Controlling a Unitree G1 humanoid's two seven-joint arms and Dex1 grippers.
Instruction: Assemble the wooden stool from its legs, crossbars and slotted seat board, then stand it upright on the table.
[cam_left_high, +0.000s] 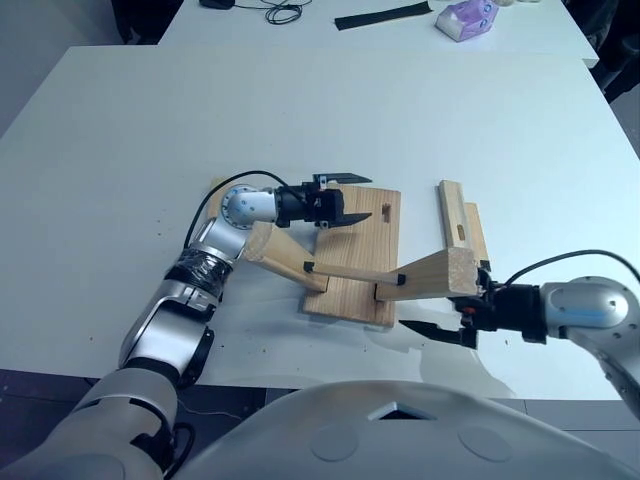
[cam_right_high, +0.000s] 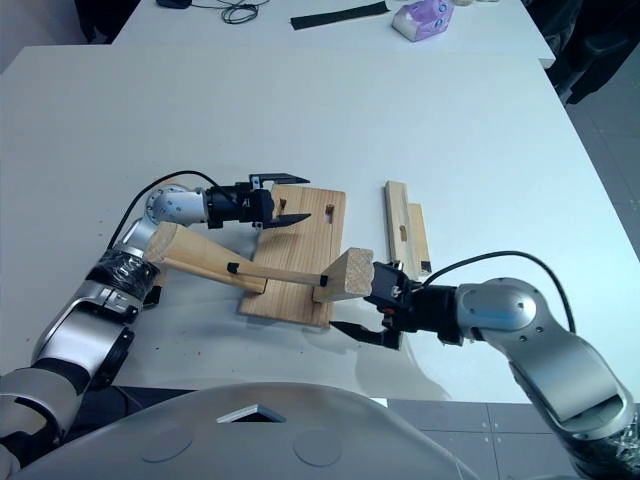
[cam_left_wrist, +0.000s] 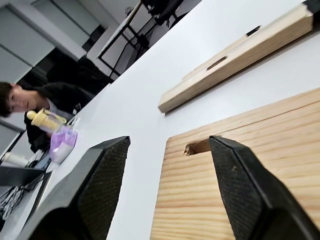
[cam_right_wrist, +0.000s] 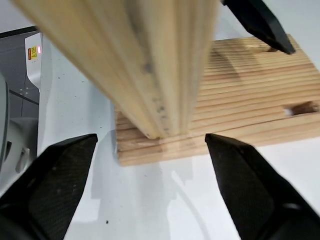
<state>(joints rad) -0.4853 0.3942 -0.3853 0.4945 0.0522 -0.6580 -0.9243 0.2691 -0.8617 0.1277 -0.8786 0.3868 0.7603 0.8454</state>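
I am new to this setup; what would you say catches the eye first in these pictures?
A crossbar joining two legs is held up above the seat board, flat at mid-table. The open left gripper hovers over the board's far edge; the open right gripper straddles the right-hand leg. Two spare legs lie right of the board.

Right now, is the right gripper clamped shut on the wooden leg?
No, the fingers of the right gripper stand wide apart, with open gaps on both sides of the leg between them.
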